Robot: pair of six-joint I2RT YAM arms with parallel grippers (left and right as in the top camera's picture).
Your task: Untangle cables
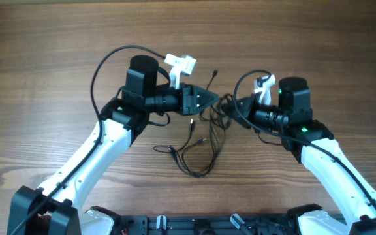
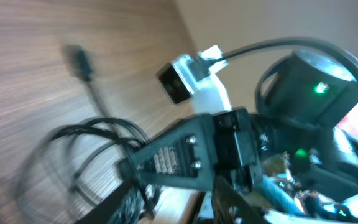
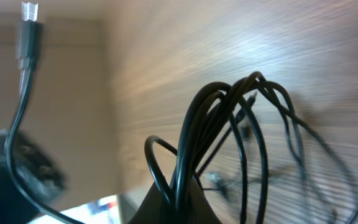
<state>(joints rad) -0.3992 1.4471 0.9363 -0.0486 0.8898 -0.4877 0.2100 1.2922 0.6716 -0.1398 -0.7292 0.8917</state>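
- The cables (image 1: 219,109) — thin, limp, light — sit bunched in the clenched right gripper (image 1: 235,104).
- Left gripper (image 1: 209,98), just beside it: we cannot tell its grip; we would take a plug end (image 1: 173,151).

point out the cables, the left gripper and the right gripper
cables (image 3: 191,149), right wrist view, on the middle of the bunched cords
left gripper (image 1: 209,98), overhead view, at its fingertips
right gripper (image 1: 231,104), overhead view, at its fingertips
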